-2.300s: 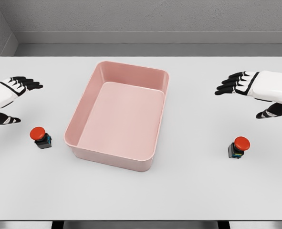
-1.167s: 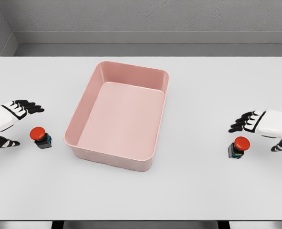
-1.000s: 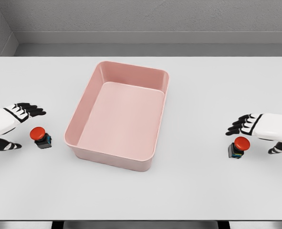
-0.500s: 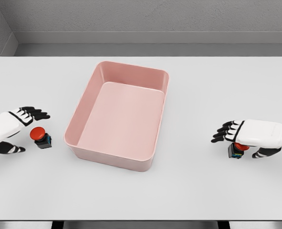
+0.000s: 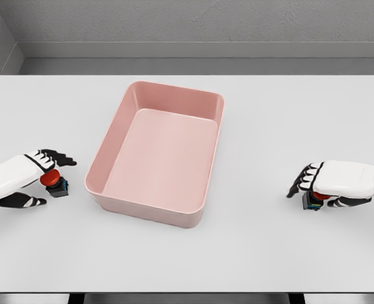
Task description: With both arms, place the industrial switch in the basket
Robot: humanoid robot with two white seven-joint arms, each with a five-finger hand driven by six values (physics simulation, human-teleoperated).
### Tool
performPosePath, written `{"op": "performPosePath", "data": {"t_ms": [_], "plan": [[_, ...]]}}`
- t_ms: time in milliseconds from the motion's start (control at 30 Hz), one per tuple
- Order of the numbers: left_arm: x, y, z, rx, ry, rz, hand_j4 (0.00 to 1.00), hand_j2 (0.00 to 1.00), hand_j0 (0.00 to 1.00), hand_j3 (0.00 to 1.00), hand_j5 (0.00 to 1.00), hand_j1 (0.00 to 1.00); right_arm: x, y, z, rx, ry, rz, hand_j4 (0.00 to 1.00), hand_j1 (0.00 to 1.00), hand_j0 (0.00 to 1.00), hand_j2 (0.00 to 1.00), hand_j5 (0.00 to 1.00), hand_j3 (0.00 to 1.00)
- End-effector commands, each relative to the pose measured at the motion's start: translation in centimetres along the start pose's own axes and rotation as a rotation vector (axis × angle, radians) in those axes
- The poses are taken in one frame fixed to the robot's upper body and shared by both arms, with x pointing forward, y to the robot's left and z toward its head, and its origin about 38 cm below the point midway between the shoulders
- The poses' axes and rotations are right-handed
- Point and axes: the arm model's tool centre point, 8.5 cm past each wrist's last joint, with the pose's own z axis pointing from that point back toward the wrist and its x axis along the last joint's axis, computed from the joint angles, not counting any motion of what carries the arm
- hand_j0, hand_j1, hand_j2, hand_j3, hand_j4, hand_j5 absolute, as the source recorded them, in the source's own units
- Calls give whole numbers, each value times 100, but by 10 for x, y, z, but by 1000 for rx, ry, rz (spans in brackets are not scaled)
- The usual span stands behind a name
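On the white table (image 5: pixel 269 114), the right hand (image 5: pixel 329 183) lies over the right red-capped industrial switch (image 5: pixel 313 199), fingers bent down around it, though a firm grip cannot be confirmed. The left hand (image 5: pixel 28 177) reaches over the left industrial switch (image 5: pixel 54 183), fingers extended above its red cap, thumb low beside it. Farther in, between them, sits the pink basket (image 5: pixel 111 136).

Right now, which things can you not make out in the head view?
- Right switch: red cap mostly hidden under the right hand; contact unclear.
- Left switch: partly hidden by the left hand; grasp unclear.
- Both forearms: cut off by the picture's side edges.
- Pink basket: near wall's inner face hidden.
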Motion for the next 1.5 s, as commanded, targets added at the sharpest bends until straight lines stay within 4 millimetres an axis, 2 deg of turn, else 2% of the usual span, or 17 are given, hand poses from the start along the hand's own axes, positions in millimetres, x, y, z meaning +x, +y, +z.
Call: {"op": "performPosePath", "data": {"t_ms": [0, 67, 233, 300, 433, 600, 933, 1133, 1467], "plan": [[0, 0, 0, 3, -1, 6, 85, 85, 85, 85, 85, 85, -1, 0, 3, 3, 7, 0, 72, 72, 72, 72, 72, 72], [-1, 4, -1, 8, 0, -1, 76, 76, 76, 76, 76, 76, -2, 0, 6, 8, 13, 0, 69, 69, 69, 69, 69, 69], [-2, 5, 0, 1, 3, -3, 70, 70, 70, 70, 70, 70, -2, 0, 7, 11, 17, 5, 64, 64, 64, 64, 64, 64], [-2, 5, 0, 1, 3, -3, 70, 70, 70, 70, 70, 70, -2, 0, 7, 12, 16, 7, 64, 64, 64, 64, 64, 64], [-2, 3, 0, -1, 3, -1, 64, 64, 64, 64, 64, 64, -2, 0, 7, 12, 16, 7, 64, 64, 64, 64, 64, 64], [-2, 4, 0, -10, 3, -2, 56, 56, 56, 56, 56, 56, -2, 0, 7, 12, 16, 7, 56, 56, 56, 56, 56, 56], [-1, 7, 1, -1, -2, 2, 55, 55, 55, 55, 55, 55, -4, -3, 9, 3, 24, 13, 49, 49, 49, 49, 49, 49], [-3, 11, 3, 5, 1, 5, 55, 55, 55, 55, 55, 55, -8, -18, 13, -34, 40, 35, 49, 49, 49, 49, 49, 49], [-14, 38, 17, 39, 36, -21, 55, 55, 55, 55, 55, 55, -12, -41, 17, -93, 54, 67, 49, 49, 49, 49, 49, 49]]}}
